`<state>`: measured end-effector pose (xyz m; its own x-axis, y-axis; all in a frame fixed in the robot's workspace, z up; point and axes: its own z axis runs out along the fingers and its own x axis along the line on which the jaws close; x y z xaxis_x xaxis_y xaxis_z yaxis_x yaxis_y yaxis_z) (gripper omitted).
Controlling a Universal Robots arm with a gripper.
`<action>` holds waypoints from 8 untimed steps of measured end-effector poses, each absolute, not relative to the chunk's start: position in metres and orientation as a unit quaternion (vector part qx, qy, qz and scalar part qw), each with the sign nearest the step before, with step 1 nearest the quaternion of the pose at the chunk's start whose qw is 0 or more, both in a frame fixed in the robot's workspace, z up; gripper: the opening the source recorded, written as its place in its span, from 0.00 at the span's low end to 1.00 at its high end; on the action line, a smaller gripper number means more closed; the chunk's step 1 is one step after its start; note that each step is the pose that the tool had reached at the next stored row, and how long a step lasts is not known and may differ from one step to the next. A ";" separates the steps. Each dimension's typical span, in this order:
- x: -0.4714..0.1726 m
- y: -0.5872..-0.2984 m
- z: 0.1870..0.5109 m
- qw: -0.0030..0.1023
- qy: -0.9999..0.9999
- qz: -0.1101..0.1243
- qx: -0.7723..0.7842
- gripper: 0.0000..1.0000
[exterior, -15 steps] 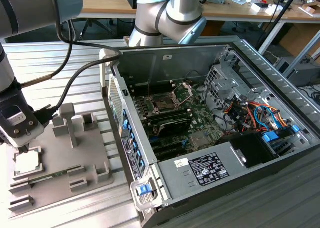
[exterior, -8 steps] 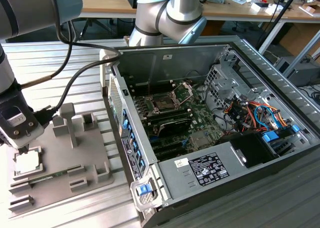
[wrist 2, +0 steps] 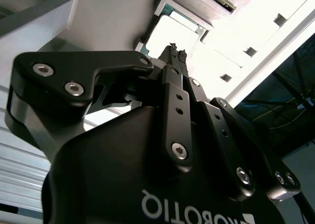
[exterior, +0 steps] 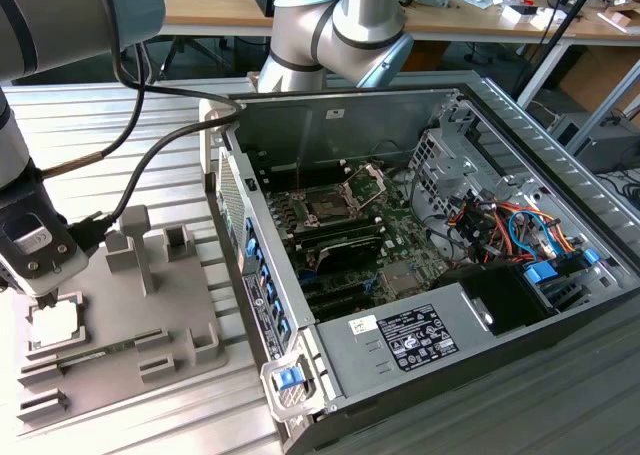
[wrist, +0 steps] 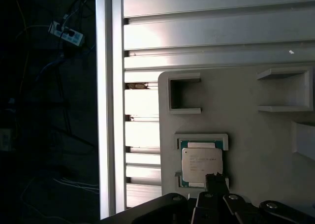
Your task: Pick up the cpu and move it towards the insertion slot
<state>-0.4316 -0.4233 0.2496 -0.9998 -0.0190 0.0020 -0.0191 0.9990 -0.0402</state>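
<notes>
The cpu (exterior: 55, 320) lies flat in its grey holder (exterior: 180, 320) at the exterior view's left, well apart from the insertion slot (exterior: 328, 207); the gripper (wrist 2: 177, 50) hangs just over it, jaws nearly together, holding nothing. It looks thin, light, stiff, likely fragile; best taken by opposite edges.

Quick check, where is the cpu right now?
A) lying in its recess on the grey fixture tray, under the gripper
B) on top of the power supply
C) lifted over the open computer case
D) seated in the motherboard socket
A: the cpu lies flat in its recess on the grey fixture tray, with the gripper just above it and the insertion slot far off inside the case.
</notes>
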 end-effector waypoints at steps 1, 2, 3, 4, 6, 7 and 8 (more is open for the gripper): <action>-0.432 -0.423 0.250 0.001 -1.000 0.020 0.010 0.11; -0.432 -0.423 0.249 0.001 -1.000 0.020 0.010 0.11; -0.432 -0.423 0.248 0.001 -1.000 0.020 0.010 0.11; -0.432 -0.423 0.247 0.001 -1.000 0.020 0.010 0.11; -0.432 -0.423 0.247 0.001 -1.000 0.020 0.010 0.11; -0.432 -0.423 0.247 0.001 -1.000 0.020 0.010 0.11; -0.432 -0.423 0.246 0.001 -1.000 0.020 0.010 0.11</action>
